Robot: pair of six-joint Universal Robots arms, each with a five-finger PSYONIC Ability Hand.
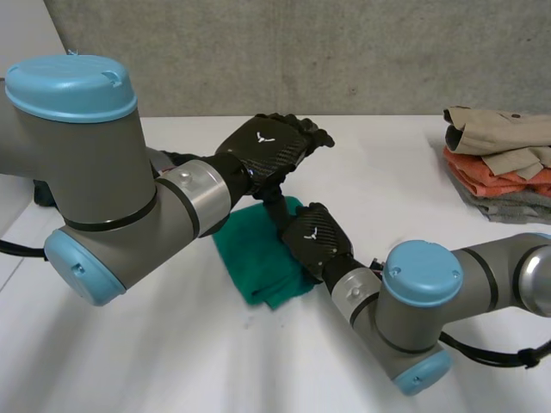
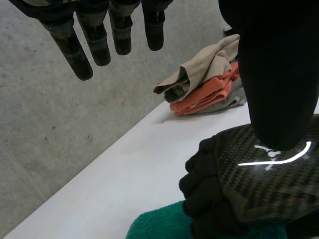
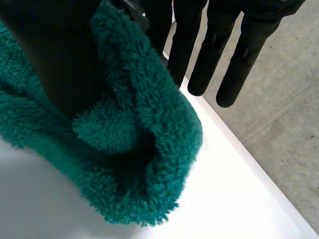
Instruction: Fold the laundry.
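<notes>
Lying on the white table (image 1: 387, 176) between the two arms, the green towel (image 1: 258, 262) is bunched into a thick, roughly folded heap, its near end pointing toward the camera in the head view. The right hand (image 1: 314, 237) rests on the towel's far right part, palm down. In its own wrist view a raised fold of the towel (image 3: 134, 149) stands between the thumb and the nearest of the fingers (image 3: 234, 55), which are straight, so the hand appears to pinch that fold. The other fingers reach past the cloth over bare table. The left hand (image 1: 267, 148) hangs in the air just beyond and above the right hand, with its arm coming in from the left past the towel's far left corner and leaving the towel's left part in plain view in the head view. Its fingers (image 2: 94, 45) are straight, spread and released, holding nothing. The left wrist view looks down past them onto the back of the right hand (image 2: 269, 189) and a strip of towel (image 2: 159, 224) beneath it. Well apart, at the table's far right edge, sits a pile (image 1: 499, 163) of folded clothes: beige on top, orange under it, grey at the bottom. A grey wall (image 1: 344, 52) runs behind the table.
</notes>
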